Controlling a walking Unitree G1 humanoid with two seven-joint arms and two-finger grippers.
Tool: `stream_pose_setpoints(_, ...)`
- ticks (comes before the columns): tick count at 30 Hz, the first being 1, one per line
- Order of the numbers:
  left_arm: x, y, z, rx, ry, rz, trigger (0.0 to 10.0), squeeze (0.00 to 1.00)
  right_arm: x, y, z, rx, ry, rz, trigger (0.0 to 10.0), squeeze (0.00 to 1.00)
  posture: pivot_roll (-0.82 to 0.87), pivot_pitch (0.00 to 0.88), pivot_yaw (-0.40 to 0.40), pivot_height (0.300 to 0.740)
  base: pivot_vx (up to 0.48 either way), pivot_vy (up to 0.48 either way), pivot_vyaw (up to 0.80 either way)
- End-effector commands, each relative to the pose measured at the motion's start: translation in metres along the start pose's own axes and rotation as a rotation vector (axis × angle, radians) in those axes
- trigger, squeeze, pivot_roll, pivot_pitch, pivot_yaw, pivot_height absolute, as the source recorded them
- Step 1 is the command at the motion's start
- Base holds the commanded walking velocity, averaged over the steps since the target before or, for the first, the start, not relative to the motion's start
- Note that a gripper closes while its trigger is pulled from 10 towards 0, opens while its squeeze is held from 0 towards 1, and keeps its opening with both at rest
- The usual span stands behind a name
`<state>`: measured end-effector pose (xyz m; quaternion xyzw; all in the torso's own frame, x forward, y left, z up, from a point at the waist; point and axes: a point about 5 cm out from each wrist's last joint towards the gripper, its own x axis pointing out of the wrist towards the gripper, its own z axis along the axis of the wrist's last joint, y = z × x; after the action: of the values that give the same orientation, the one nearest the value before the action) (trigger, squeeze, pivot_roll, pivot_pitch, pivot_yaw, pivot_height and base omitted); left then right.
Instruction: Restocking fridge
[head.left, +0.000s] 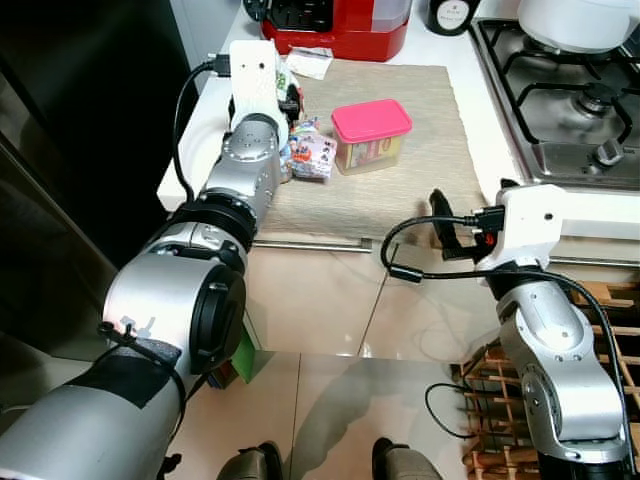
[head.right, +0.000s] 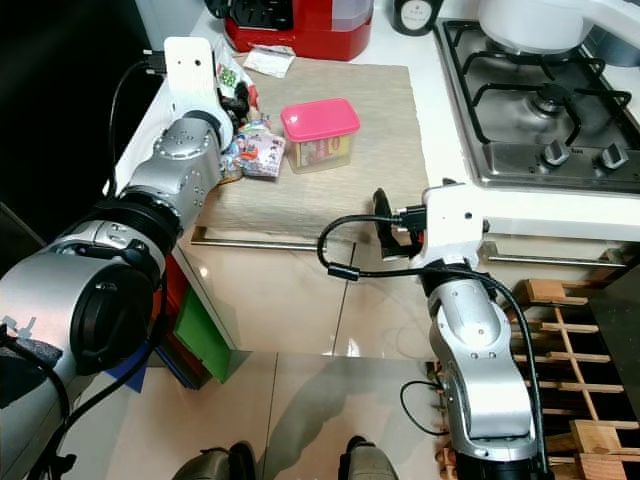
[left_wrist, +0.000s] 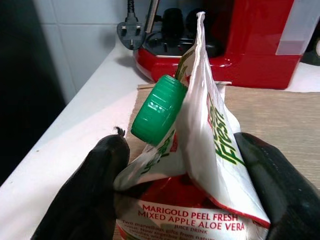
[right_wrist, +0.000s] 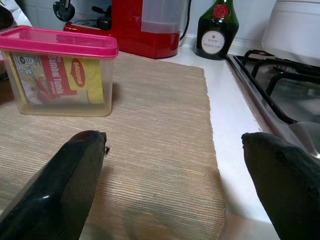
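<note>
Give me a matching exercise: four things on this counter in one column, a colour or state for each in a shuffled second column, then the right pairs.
Things:
1. juice carton
2. plastic container
3. bottle
4. right claw

States:
A. dark green, standing by the stove
B. open, hovering over the mat
C. pink lid, sauce packets inside
D. green cap, clamped by the left claw

Pairs: 1-D, 2-C, 3-A, 4-B
</note>
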<state>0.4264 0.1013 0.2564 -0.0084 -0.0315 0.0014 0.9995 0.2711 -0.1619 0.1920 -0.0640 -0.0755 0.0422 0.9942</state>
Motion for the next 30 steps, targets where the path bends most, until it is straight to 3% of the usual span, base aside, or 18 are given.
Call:
stream_pose_setpoints(1,-0.001,-0.003,-0.004,-0.006,0.005,-0.024,0.0,0.0,0.0,-0.004,0.002,-0.008,-0.005,-0.015,10.0,0.0,-0.3,0.169,0.04,0.74,0.0,0.0,0.0)
stream_pose_setpoints(6,0.0,-0.004,0.01,-0.031,-0.059,-0.034,0.0,0.0,0.004,-0.005,0.004,-0.015,-0.017,-0.022,10.0,0.0,-0.3,0.144,0.045,0.74,0.0,0.0,0.0)
stream_pose_setpoints(9,0.002,-0.003,0.035,-0.05,-0.167,-0.057,0.0,0.0,0.011,-0.006,0.006,-0.015,-0.038,-0.036,10.0,0.0,-0.28,0.112,0.053,0.74,0.0,0.0,0.0)
stream_pose_setpoints(18,0.0,0.004,0.084,0.006,-0.38,-0.097,0.0,0.0,0.029,0.003,0.006,0.026,-0.083,-0.042,10.0,0.0,-0.19,0.058,0.066,0.74,0.0,0.0,0.0)
stream_pose_setpoints(23,-0.009,0.002,0.093,0.04,-0.505,-0.14,0.0,0.0,0.034,0.003,0.009,0.035,-0.114,-0.054,10.0,0.0,-0.16,0.05,0.056,0.74,0.0,0.0,0.0)
stream_pose_setpoints(24,-0.019,0.004,0.092,0.062,-0.571,-0.135,10.0,0.0,0.033,-0.005,0.017,0.046,-0.194,-0.123,10.0,0.0,-0.14,0.04,0.05,0.74,0.0,0.0,0.0)
stream_pose_setpoints(26,-0.025,0.012,0.088,0.077,-0.599,-0.106,10.0,0.0,0.033,-0.012,0.02,0.026,-0.22,-0.176,10.0,0.0,-0.12,0.031,0.046,0.74,0.0,0.0,0.0)
stream_pose_setpoints(27,-0.039,0.023,0.075,0.1,-0.614,-0.089,10.0,0.0,0.032,-0.019,0.02,0.025,-0.23,-0.227,10.0,0.0,-0.1,0.019,0.048,0.74,0.0,0.0,0.0)
stream_pose_setpoints(30,-0.05,0.03,0.057,0.121,-0.582,-0.09,10.0,0.0,0.033,-0.02,0.016,0.03,-0.22,-0.224,10.0,0.0,-0.1,0.003,0.055,0.74,0.0,0.0,0.0)
